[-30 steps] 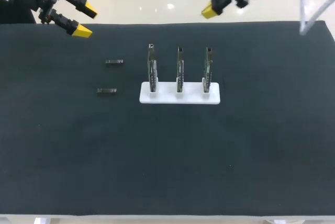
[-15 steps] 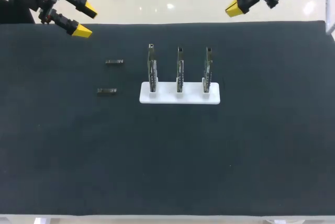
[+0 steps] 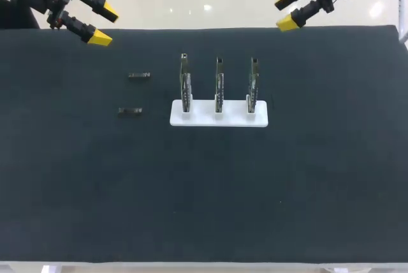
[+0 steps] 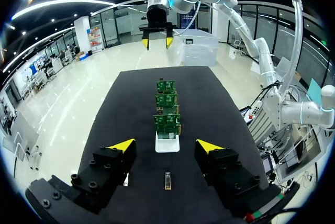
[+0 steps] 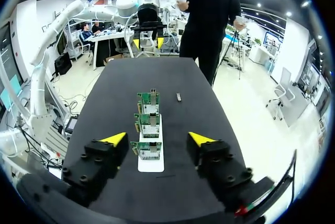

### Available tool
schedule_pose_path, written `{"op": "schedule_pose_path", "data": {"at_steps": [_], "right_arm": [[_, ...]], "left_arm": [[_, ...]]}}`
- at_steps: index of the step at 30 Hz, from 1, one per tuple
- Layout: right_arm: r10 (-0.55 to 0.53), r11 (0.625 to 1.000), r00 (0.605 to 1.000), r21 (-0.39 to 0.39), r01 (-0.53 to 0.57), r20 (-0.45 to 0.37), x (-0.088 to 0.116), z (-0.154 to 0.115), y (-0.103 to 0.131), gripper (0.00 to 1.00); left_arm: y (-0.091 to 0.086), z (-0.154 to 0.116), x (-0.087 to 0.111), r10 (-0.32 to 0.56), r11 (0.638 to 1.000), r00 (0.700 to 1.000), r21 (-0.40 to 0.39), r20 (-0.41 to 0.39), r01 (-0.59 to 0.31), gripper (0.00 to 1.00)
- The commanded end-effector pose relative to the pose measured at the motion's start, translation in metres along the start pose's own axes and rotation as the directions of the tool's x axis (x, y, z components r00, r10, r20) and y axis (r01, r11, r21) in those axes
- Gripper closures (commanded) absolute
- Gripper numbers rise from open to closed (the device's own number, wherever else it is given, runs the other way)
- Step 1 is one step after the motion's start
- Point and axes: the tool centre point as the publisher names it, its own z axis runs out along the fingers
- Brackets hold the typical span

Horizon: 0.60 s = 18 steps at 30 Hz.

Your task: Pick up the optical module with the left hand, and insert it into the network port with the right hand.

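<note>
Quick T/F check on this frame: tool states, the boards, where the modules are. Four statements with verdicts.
1. The left tool and the right tool are both open and empty. True.
2. Three boards stand upright in the white base. True.
3. One module sits between the left tool's fingers. False: both modules lie flat on the table, apart from either tool.
4. The modules lie on the right arm's side of the base. False: they lie on the left arm's side.
</note>
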Motion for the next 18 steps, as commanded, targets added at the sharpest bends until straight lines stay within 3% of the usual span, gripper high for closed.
{"op": "schedule_pose_path", "data": {"at_steps": [1, 13, 18], "right_arm": [[-0.001, 1.000, 1.000, 0.001, 0.001, 0.002, 0.000, 0.000, 0.001, 0.00], [-0.001, 1.000, 1.000, 0.001, 0.001, 0.002, 0.000, 0.000, 0.001, 0.00], [-0.001, 1.000, 1.000, 0.001, 0.001, 0.002, 0.000, 0.000, 0.001, 0.00]], "left_arm": [[0.001, 0.000, 0.000, -0.001, 1.000, 1.000, 0.002, -0.004, 0.001, 0.00], [0.001, 0.000, 0.000, -0.001, 1.000, 1.000, 0.002, -0.004, 0.001, 0.00], [0.000, -0.010, 0.013, -0.005, 1.000, 0.998, -0.023, -0.065, 0.003, 0.00]]}}
